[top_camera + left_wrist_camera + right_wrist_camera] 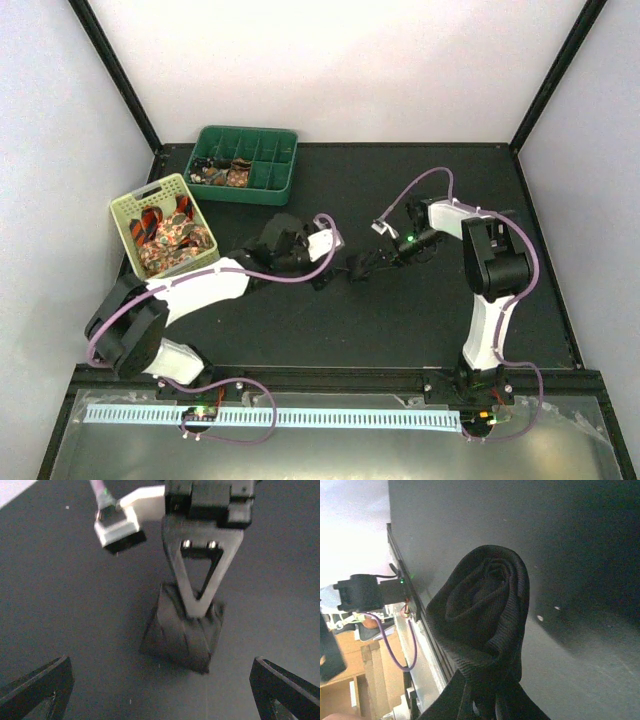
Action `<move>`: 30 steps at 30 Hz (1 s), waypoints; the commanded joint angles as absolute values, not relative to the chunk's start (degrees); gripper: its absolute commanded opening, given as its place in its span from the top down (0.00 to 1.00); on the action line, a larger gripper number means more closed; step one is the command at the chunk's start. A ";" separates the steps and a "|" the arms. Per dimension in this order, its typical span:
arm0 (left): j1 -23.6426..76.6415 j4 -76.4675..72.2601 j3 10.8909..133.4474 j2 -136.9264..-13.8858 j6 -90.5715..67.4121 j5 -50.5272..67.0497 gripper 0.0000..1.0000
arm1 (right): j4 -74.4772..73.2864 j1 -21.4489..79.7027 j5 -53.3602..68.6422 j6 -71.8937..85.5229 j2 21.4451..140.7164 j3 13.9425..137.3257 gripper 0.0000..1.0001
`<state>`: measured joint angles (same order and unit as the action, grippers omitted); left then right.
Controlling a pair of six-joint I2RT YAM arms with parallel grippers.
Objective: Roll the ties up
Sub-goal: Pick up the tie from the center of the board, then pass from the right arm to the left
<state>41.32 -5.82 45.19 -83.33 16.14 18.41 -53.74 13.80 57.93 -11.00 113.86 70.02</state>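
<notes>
A very dark tie (480, 610), rolled into a tight coil, is held by my right gripper (485, 702), which is shut on its lower end just above the black table. In the left wrist view the same roll (182, 635) is held clear of the table under the right gripper's triangular finger (200, 575). My left gripper (160, 690) is wide open and empty, its fingertips (37, 687) at the bottom corners, just short of the roll. From above, the left gripper (328, 274) and right gripper (368, 263) face each other at the table's middle with the roll (354, 268) between them.
A green compartment tray (270, 185) at the back left holds a few rolled ties (225, 175). A pale green basket (128, 208) at the left holds several loose striped and floral ties (170, 238). Purple cables run along both arms.
</notes>
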 commanded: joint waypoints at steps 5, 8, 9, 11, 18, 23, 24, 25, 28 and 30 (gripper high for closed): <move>30.45 10.44 48.84 -73.78 9.53 33.54 0.01 | -50.95 13.97 68.14 -12.09 104.44 72.68 0.98; 26.47 19.38 56.17 -74.55 5.22 40.91 0.01 | -46.31 14.00 71.77 -7.90 100.65 73.20 0.98; 25.22 24.23 58.98 -75.52 4.66 44.49 0.01 | -43.77 14.05 72.93 -6.27 99.55 73.13 0.98; 22.54 28.89 63.20 -77.55 2.23 53.37 0.01 | -40.26 14.06 74.25 -2.40 97.33 73.04 0.98; 18.93 12.44 61.99 -77.29 -20.64 67.67 0.01 | -17.18 15.46 75.49 19.15 90.76 70.36 0.98; 19.07 5.57 61.78 -79.12 -28.84 68.68 0.05 | -4.04 18.50 74.65 30.59 87.89 68.73 0.98; 19.15 5.19 61.85 -79.37 -29.35 68.26 0.05 | -3.93 19.06 74.52 30.78 87.61 68.88 0.98; 19.28 4.40 61.80 -79.75 -30.79 68.06 0.06 | -3.63 19.54 74.45 31.07 87.40 68.90 0.98; 20.06 2.09 61.57 -80.20 -32.85 67.79 0.08 | -3.20 20.88 74.21 31.29 86.96 68.74 0.98; 20.94 2.41 61.89 -80.31 -31.99 67.41 0.09 | -2.78 21.68 74.09 31.53 86.84 68.60 0.98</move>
<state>19.55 6.13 61.34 -79.75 -28.03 65.80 -7.57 20.36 73.38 28.01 88.18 69.10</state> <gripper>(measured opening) 0.918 0.066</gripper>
